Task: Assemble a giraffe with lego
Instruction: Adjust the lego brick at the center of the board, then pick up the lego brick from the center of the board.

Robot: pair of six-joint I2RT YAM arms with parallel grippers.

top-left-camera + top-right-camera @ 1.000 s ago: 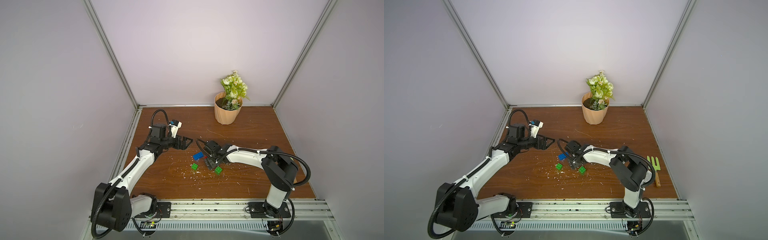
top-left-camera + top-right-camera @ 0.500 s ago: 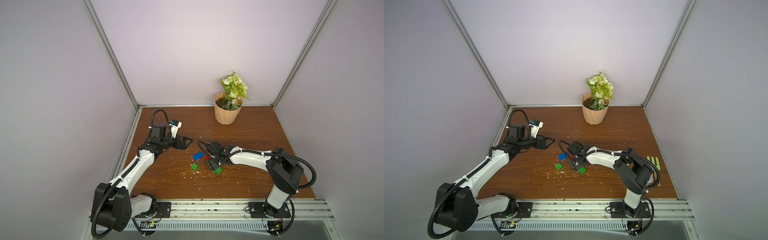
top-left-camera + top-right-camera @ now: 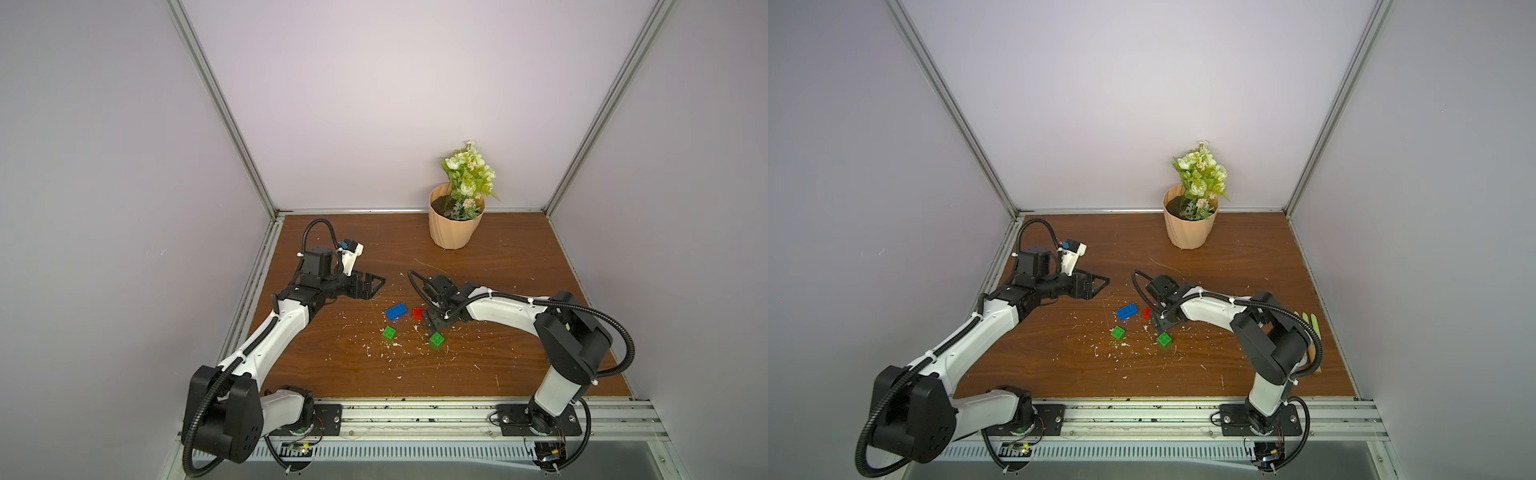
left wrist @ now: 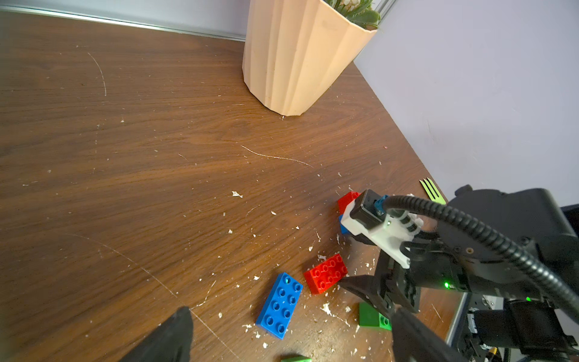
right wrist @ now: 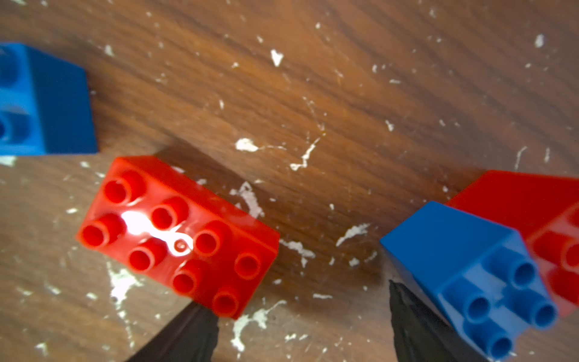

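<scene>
Showing the lego as separate bricks gathered near the middle of the wooden table (image 3: 498, 361), which is strewn with white flecks. The right gripper (image 3: 432, 323) hangs low over the group with its jaws spread wide and nothing held. In the right wrist view only bare, flecked wood fills the gap between its fingertips (image 5: 194, 332). The long red brick (image 5: 178, 235) lies studs up just beside one fingertip. The square blue brick (image 5: 463, 269) stands just beside the opposite fingertip and against a second red brick (image 5: 551, 219); whether those two are joined cannot be told. In both top views the long blue brick (image 3: 395, 311) lies just beside the long red brick, on the side toward the left arm. The first green brick (image 3: 389, 333) sits nearer the front rail. The second green brick (image 3: 436, 340) sits just in front of the right gripper. The left gripper (image 3: 372, 286) hangs apart from the bricks, pointing toward them, its jaws likewise wide apart and empty. Its fingers (image 4: 170, 338) frame the long blue brick in the left wrist view. A flower pot (image 3: 456, 226) stands at the back of the table, and a green fork (image 3: 1308, 322) lies at its right edge.
</scene>
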